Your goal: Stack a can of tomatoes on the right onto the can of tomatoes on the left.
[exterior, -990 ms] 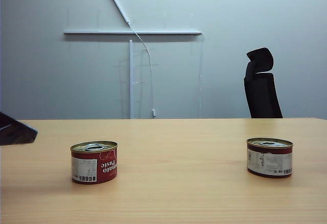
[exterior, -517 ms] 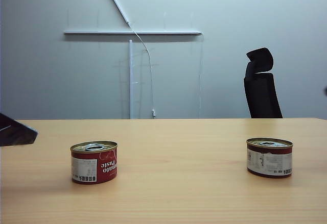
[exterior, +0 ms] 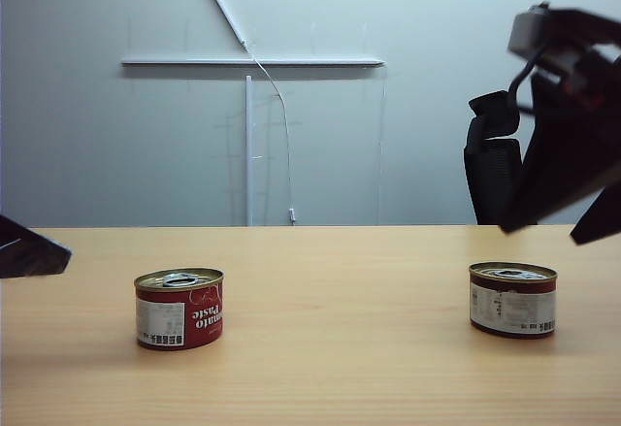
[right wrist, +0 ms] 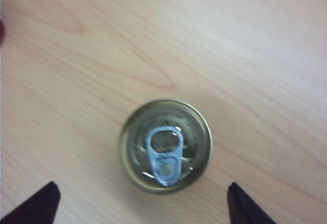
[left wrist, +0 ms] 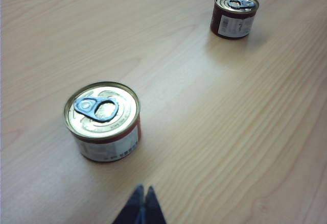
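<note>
- On the tabletop (exterior: 330, 368): two tomato paste cans, both upright, well apart, pull-tab lids up.
- Left tomato paste can (exterior: 179, 308) sits at the left of the exterior view; red label, barcode panel facing camera.
- Right tomato paste can (exterior: 512, 299) sits at the right, not stacked.
- Right gripper (exterior: 568, 227) hangs above the right can, not touching; fingers spread wide. In the right wrist view the two dark fingertips (right wrist: 36, 206) flank the can lid (right wrist: 165, 145), clear of it on both sides.
- Left gripper (left wrist: 141, 208) low at the left edge of the exterior view, near the left can but apart from it; tips pressed together, holding nothing.
- Black office chair (exterior: 495, 159) behind the tabletop, against a grey wall.
</note>
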Tool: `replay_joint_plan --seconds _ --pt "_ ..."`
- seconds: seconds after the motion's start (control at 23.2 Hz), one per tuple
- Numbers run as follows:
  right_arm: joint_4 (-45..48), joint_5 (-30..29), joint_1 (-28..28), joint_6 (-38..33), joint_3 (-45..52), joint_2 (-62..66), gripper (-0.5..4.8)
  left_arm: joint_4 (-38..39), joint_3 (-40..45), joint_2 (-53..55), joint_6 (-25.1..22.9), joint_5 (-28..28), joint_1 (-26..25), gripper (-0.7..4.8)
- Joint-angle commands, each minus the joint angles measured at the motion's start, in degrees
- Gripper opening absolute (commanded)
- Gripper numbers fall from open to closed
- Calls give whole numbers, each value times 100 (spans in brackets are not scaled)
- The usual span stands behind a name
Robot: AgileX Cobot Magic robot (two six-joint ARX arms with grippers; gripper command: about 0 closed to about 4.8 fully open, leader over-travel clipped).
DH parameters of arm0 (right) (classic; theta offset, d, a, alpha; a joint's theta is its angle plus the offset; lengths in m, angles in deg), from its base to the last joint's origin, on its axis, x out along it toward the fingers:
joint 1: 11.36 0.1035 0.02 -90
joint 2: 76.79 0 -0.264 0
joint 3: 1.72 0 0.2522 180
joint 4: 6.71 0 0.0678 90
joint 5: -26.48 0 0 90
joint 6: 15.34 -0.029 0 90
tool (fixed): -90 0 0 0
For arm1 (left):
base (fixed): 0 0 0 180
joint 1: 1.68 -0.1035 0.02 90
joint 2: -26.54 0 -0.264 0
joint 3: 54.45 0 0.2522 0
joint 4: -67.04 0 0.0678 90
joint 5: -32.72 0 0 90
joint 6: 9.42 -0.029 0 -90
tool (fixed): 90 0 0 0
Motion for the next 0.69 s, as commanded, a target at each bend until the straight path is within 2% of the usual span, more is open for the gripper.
replay_joint_plan --seconds 0.04,0.69 --pt "221 98 13 72 -48 247 479 -74 -22 9 -2 -11 7 -4" --pt "929 96 17 201 -52 962 479 -74 -22 9 -2 -11 7 -4"
